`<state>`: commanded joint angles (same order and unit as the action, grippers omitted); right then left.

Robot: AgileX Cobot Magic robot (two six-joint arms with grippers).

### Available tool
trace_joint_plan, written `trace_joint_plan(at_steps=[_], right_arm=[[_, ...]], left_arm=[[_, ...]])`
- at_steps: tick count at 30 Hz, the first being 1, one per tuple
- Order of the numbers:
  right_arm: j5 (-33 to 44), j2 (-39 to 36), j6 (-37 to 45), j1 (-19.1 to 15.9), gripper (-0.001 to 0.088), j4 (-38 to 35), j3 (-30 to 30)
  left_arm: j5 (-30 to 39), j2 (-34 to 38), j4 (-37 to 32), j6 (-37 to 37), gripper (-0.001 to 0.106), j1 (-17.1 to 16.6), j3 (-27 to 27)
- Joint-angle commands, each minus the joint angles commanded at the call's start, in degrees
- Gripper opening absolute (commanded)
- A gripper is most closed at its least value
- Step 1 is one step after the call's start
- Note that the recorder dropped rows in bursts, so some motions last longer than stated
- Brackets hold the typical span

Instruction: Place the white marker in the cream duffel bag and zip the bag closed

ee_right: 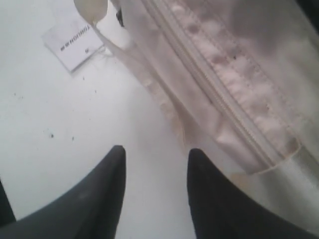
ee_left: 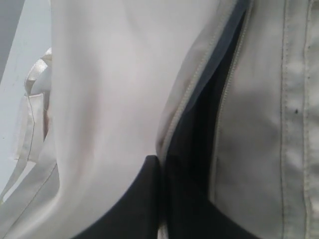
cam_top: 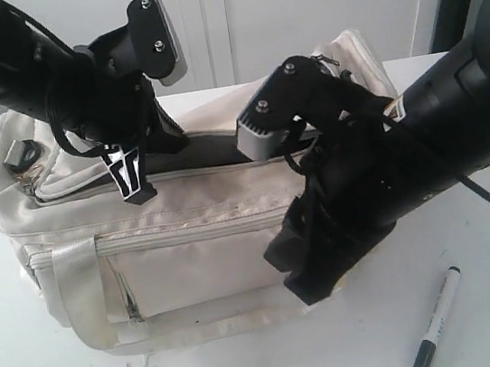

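While pinching bag [cam_top: 191, 255] flap between narrow left fingers [ee_left: 132, 204], beware cloth slipping free and dropping over the mouth. Steer right fingers [ee_right: 94, 204], partly open and empty over bench [ee_right: 60, 124] just beside bag front, clear of webbing [ee_right: 92, 10]: snag risk. Fetch marker [cam_top: 437, 320], lying on bench well apart from both, outside bag; could roll if nudged. Cannot make out bag interior or depth of left grip.

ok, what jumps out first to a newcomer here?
The large cream fabric duffel bag fills the middle of the white table, its top zip gaping dark, with the left gripper pinching its flap. The slim white marker with dark cap lies on the table at the exterior view's lower right, near the partly open, empty right gripper.
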<state>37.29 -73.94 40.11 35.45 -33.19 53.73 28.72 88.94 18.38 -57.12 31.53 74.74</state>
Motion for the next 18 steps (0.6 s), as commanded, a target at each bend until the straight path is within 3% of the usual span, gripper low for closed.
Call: trace_joint_plan(at_steps=[7,15,18], right_arm=[[-0.78,-2.13,34.07,0.11,0.0639,-22.31,0.45],[0.08,-9.38,57.36,0.23,0.0634,-26.29,0.35],[-4.21,-12.11,64.81,1.78,0.0634,-26.16,0.35]], left_arm=[[0.85,-0.76,0.00,1.98,0.000,-0.12,2.31],[3.33,-0.98,0.00,2.39,0.000,-0.12,5.51],[3.44,-0.98,0.00,2.55,0.000,-0.12,5.48]])
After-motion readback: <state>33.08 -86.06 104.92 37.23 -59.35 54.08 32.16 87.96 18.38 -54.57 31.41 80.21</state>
